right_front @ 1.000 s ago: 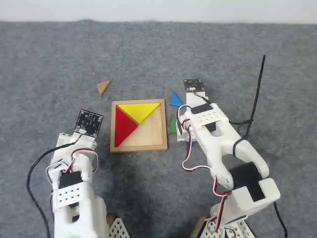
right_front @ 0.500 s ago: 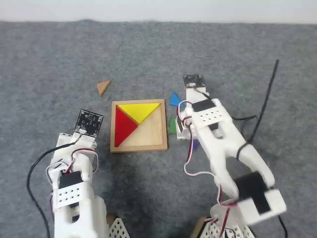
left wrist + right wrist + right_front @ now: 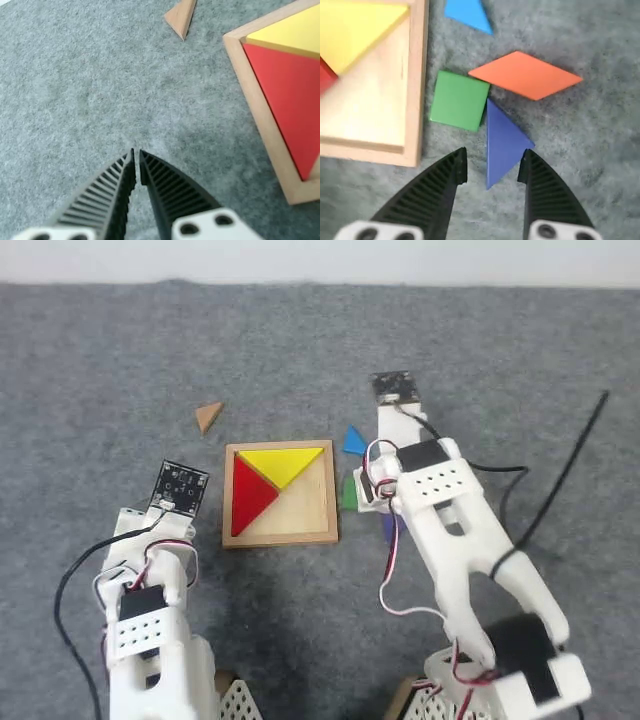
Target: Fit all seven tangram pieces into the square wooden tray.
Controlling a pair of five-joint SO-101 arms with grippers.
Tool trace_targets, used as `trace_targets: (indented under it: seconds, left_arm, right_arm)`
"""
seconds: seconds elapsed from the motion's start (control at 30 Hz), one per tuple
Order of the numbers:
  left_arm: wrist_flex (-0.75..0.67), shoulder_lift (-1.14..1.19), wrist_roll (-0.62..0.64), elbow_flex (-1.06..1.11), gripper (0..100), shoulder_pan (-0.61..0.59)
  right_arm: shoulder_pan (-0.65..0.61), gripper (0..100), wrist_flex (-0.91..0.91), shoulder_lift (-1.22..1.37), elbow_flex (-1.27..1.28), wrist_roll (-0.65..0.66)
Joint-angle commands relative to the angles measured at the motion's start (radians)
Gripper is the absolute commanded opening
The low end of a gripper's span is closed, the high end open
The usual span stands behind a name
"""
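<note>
Hovering beside the wooden tray [image 3: 418,75], the right gripper [image 3: 493,152] spreads its fingers over a dark blue triangle [image 3: 502,135]; the left gripper [image 3: 136,151] sits clenched, empty.

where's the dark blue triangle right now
In the right wrist view the dark blue triangle lies on the carpet at the open right gripper, right beside the green square, outside the tray.

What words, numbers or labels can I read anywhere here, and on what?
None can be read. The wooden tray, red triangle, green square and blue triangle are plain. Any marks on the dark board on a wrist are too small to read.
</note>
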Motion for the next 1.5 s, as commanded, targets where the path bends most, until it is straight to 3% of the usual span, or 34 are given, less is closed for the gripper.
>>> trace_targets:
  seconds: [0.0, 0.3, 0.5, 1.23, 1.47]
  left_arm:
    - [-0.023, -0.018, -0.012, -0.012, 1, -0.008]
    - [-0.023, -0.018, -0.012, -0.012, 1, -0.008]
    - [-0.023, -0.018, -0.012, -0.012, 1, -0.008]
    - [-0.023, -0.018, -0.012, -0.012, 1, -0.008]
    - [-0.023, -0.018, -0.012, -0.012, 1, -0.008]
  right_arm:
    - [0.001, 17.3, -0.042, 0.082, -0.018, 0.144]
    - [0.061, 16.9, -0.068, 0.248, -0.087, 0.199]
    - [0.071, 17.3, -0.068, 0.265, -0.089, 0.304]
    - [0.079, 11.4, -0.076, 0.240, -0.095, 0.304]
    - [0.097, 3.1, -0.076, 0.163, -0.089, 0.304]
